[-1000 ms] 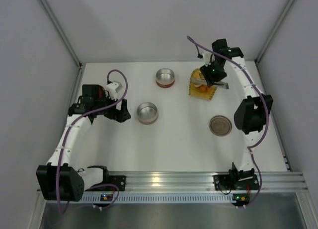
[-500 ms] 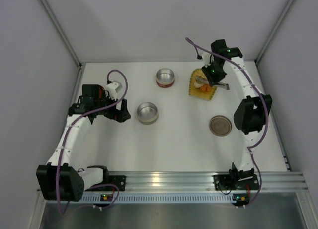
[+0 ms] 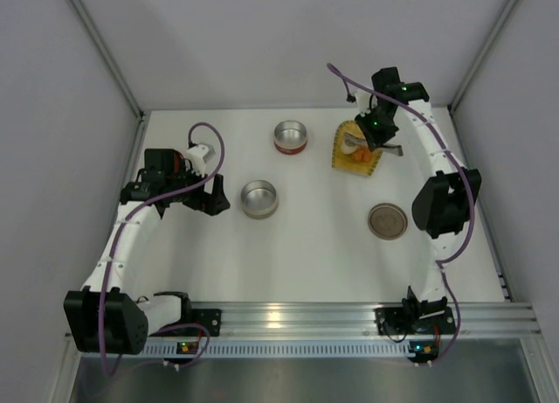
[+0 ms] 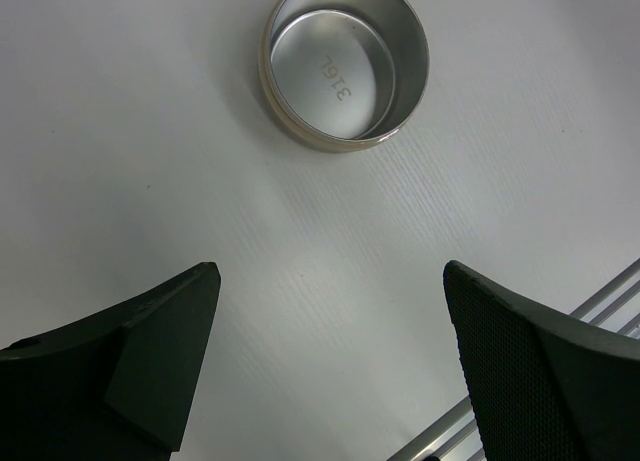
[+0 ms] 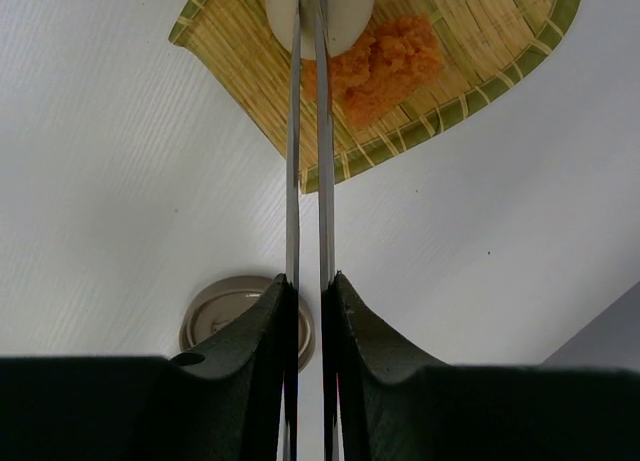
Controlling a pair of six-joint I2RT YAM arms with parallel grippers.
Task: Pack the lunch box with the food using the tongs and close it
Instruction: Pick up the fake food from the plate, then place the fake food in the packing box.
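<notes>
1. The tongs [image 5: 292, 161] are gripped tight by the right pincer [image 5: 308, 291], with their tips at the white lump [image 5: 348, 11].
2. The white lump and the orange chunks [image 5: 385, 66] are kept on the yellow tray [image 5: 490, 31].
3. "316L" is written inside the silver tin [image 4: 345, 66].
4. The left pincer [image 4: 330, 281] is held wide over the surface [image 4: 150, 161].

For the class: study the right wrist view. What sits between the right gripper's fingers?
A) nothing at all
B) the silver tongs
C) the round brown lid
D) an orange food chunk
B: the right gripper is closed on the tongs. Their two thin arms run out from between its fingers toward the whitish lump on the yellow tray.
</notes>
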